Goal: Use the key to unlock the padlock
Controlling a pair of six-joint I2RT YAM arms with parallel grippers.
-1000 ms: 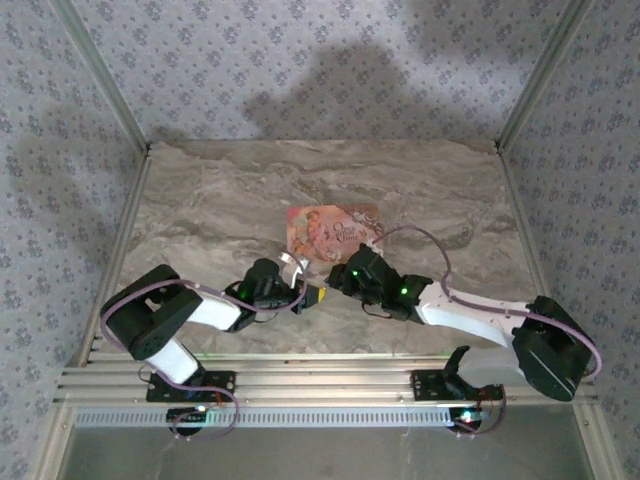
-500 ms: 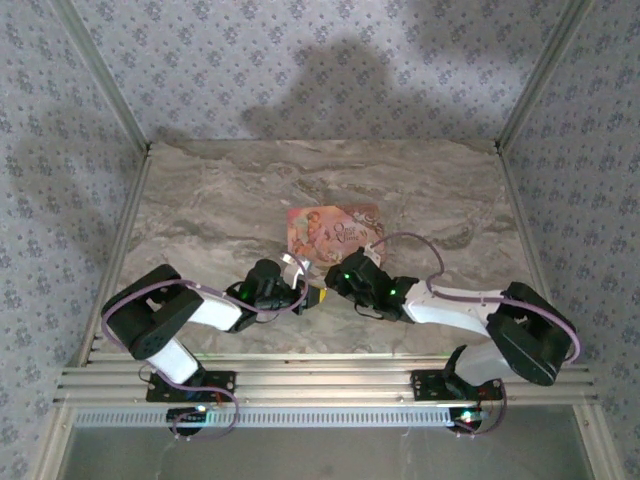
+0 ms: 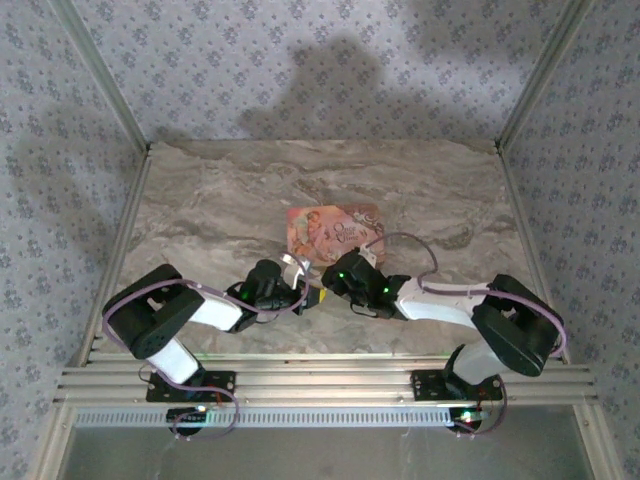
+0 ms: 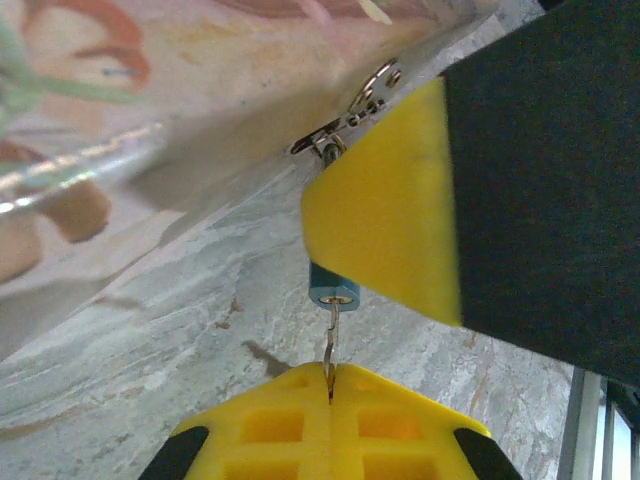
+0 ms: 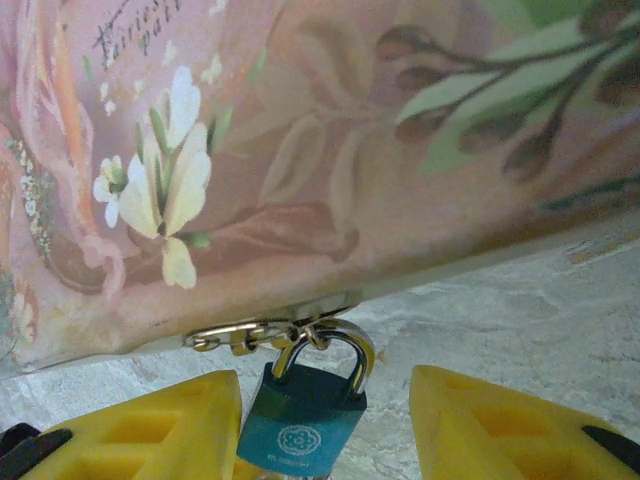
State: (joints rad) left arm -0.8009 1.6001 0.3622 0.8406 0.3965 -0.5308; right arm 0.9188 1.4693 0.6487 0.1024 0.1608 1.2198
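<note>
Padlock (image 5: 300,426) hangs between parted right fingers (image 5: 150,430); left fingers (image 4: 270,428) pinch the key (image 4: 331,345).

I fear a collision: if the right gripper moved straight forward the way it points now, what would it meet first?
Probably the padlock, which hangs between the open fingers of the right gripper; the pink floral box stands close behind it. Exact depth is unclear.

Soft overhead light; large shadows on back wall (image 3: 330,80); wrist close-ups blurry.

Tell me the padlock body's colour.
The padlock is teal blue, best seen in the right wrist view.
</note>
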